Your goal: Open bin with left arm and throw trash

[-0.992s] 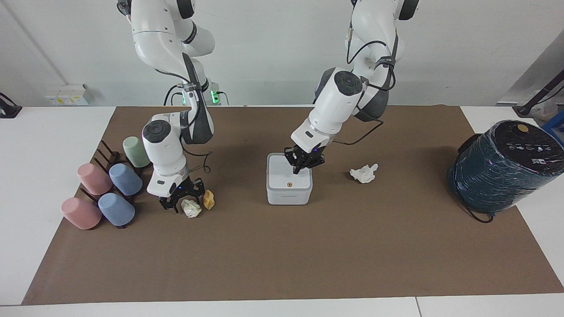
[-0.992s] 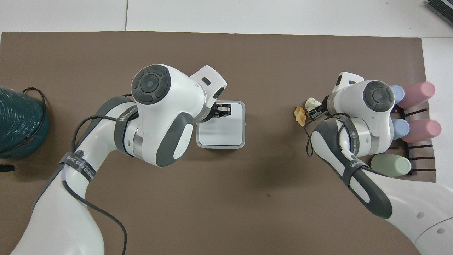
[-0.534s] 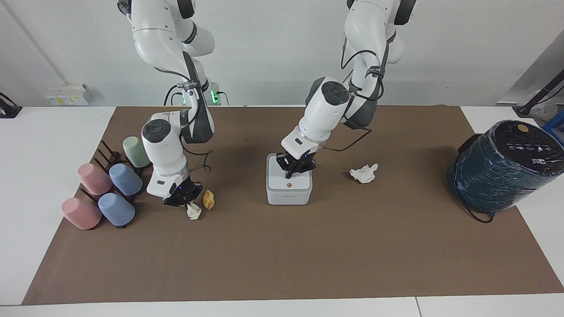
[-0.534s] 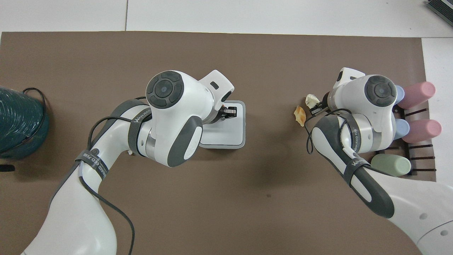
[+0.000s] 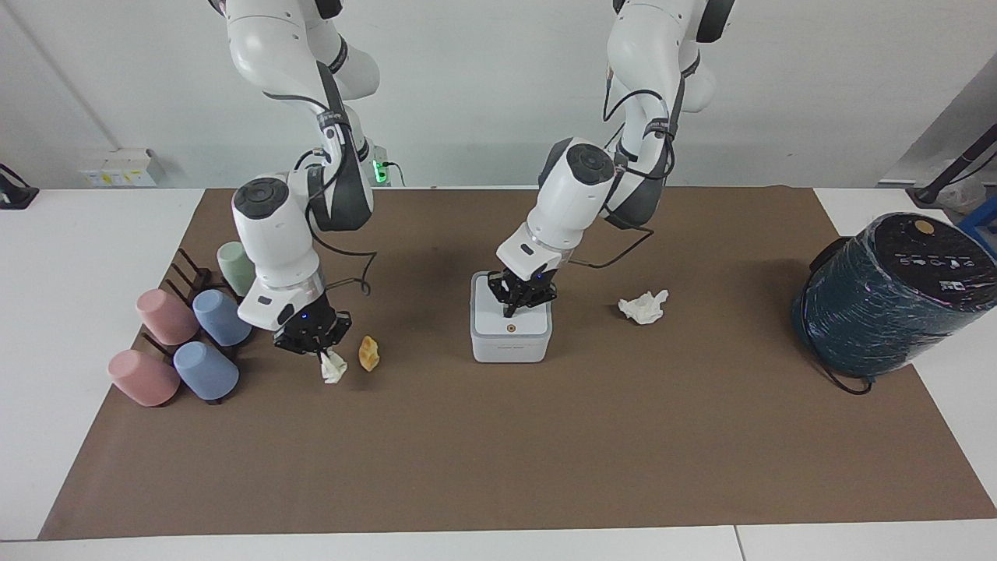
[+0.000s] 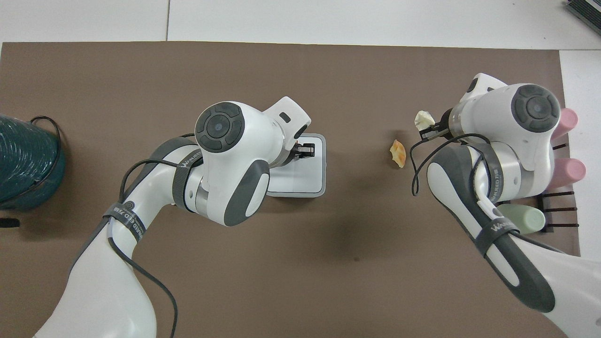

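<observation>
The white bin [image 5: 510,345] stands in the middle of the brown mat with its lid down and its orange button [image 5: 510,328] showing. It also shows in the overhead view [image 6: 307,180]. My left gripper [image 5: 519,302] is shut, with its tips on the lid just nearer to the robots than the button [image 6: 303,150]. My right gripper [image 5: 315,343] is shut on a white tissue wad [image 5: 333,366] and holds it just above the mat [image 6: 424,120]. The yellow-orange lump [image 5: 368,353] lies on the mat beside it [image 6: 398,152]. A second white wad [image 5: 643,306] lies beside the bin, toward the left arm's end.
Pastel cups [image 5: 167,339] [image 6: 568,166] lie on a dark rack at the right arm's end. A big dark teal wrapped cylinder [image 5: 896,292] [image 6: 26,162] with a black cable stands at the left arm's end.
My right gripper shut on the white tissue wad and lifted it off the mat, away from the yellow lump. My left gripper came down onto the bin lid, toward the button.
</observation>
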Tool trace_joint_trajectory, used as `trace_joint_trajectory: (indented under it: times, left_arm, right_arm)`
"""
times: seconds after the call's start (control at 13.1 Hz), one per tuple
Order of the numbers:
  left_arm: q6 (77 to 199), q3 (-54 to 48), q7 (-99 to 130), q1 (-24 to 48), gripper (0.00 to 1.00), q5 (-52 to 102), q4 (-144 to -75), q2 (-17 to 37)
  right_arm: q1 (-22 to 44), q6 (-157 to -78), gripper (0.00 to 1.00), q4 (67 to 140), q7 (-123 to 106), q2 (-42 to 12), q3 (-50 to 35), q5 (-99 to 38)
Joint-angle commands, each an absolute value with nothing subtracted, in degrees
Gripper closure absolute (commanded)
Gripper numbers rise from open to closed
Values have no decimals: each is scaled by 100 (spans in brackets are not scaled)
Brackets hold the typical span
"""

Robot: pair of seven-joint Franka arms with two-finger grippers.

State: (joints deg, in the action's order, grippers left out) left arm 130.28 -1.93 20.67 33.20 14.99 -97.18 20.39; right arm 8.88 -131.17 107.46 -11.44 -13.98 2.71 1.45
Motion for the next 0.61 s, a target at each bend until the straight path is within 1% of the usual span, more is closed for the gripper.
trace_joint_trajectory:
  times: [0.0,0.31,0.46,0.53]
  left_arm:
    - [12169,-97,2083,3262,100,1486,-9144,2276]
    - [10595,-62,2074,2761,100,1363,-8307,2197]
    - [9733,-35,2074,2620,100,1152,-7903,2171]
    - [9381,-35,2074,2541,100,1038,-7780,2119]
  right_arm:
    - [879,-12281,100,10390,-941,-1038,237,114]
    - [923,-11595,100,10240,-617,-555,220,-420]
    - [914,-11356,100,10056,-39,-527,-8,-781]
    - [914,-11425,100,10029,365,-553,-104,-1035]
